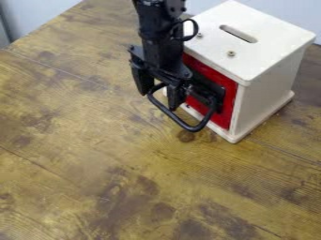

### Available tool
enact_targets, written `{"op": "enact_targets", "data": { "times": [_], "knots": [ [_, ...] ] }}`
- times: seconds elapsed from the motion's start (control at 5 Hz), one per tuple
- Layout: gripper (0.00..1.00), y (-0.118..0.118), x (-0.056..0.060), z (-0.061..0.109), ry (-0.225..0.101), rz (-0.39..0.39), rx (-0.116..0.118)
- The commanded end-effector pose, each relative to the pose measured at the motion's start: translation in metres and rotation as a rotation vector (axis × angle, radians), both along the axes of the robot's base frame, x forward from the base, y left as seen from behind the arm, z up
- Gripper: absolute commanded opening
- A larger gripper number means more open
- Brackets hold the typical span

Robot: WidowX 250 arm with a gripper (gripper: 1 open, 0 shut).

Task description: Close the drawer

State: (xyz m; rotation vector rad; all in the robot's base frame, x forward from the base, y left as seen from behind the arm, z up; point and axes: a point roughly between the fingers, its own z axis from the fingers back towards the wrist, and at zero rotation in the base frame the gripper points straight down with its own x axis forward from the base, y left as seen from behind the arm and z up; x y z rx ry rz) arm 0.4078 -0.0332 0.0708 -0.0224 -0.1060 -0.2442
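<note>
In the camera view, a cream wooden cabinet with a smooth painted-looking box shape [257, 84] stands on the brown wood-grain counter [88, 150], toward the upper right of the picture. Its top has a dark narrow slot and small round metal-coloured fittings. The red box-shaped drawer [222, 115] is in the front opening of this cabinet, its red face showing around black parts. The face looks about level with the cabinet front, but the arm hides part of it, so whether it is fully shut cannot be told. A large black wire loop handle [175, 119] sticks out from the drawer's front and slopes down over the counter.

The black robot arm [160, 30] reaches down from the top edge, to the left of the cabinet. Its black end effector [158, 88] is at the drawer's front, beside the upper left part of the loop. It is released, its fingers spread apart, with nothing seen gripped between them. Black on black, any touch between fingers and handle cannot be made out.
</note>
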Motion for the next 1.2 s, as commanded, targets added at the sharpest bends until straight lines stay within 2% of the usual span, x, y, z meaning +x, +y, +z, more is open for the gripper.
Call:
{"op": "enact_targets", "data": {
  "times": [0.0,0.4,0.6,0.8,1.0],
  "knots": [
    [1.00,0.013,0.004,0.033,-0.058,0.040,0.008],
    [1.00,-0.006,0.005,0.053,-0.100,0.068,0.013],
    [1.00,-0.008,0.008,0.053,-0.128,0.088,0.007],
    [1.00,-0.010,0.008,0.052,-0.133,0.106,-0.002],
    [1.00,-0.015,0.007,0.054,-0.121,0.110,-0.011]
  ]
}}
